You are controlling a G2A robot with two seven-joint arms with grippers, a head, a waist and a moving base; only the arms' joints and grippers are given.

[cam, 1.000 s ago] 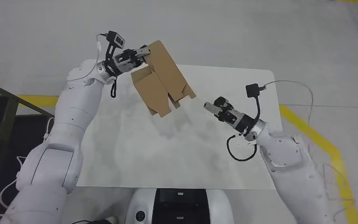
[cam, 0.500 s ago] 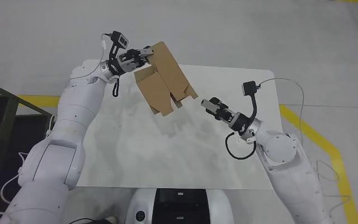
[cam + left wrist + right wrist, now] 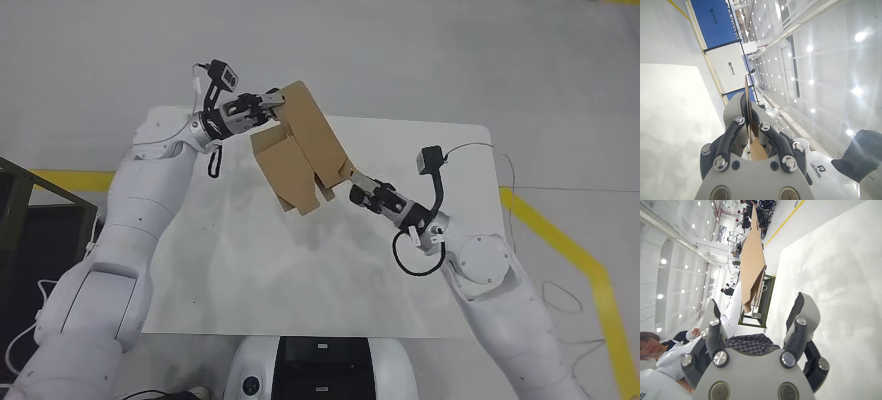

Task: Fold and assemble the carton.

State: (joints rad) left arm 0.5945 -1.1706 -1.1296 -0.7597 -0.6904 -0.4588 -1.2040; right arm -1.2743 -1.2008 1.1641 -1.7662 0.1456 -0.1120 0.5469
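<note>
Table [image 3: 300, 270]: white. The carton hangs above its far left part and doesn't rest on it.

Carton [image 3: 300, 150]: brown, half flattened, tilted, with the flaps [image 3: 335, 178] pointing down toward the right side.

Step in hand, my read: the right side takes the free low edge so the flat sleeve can be pulled open into a box.
- Come in edge-on so the board slides between the fingers.
- Bite one panel only, not both layers.
- Grip clear of the crease.
- Pull square to the fold. Any twist against the other hold will likely kink the board.

Left arm [image 3: 150, 190]: stretched up and across the far left corner, wrist turned so the board sits edge-on.

Right arm [image 3: 470, 255]: elbow bent, forearm angled across the table toward the carton's low corner.

Left gripper [image 3: 747, 106]: clamped on the carton's top edge, with the board pinched between both pads [image 3: 743, 106].

Right gripper [image 3: 758, 303]: spread wide, holding nothing. The carton's near corner lines up with the gap, but I can't tell if they touch.
</note>
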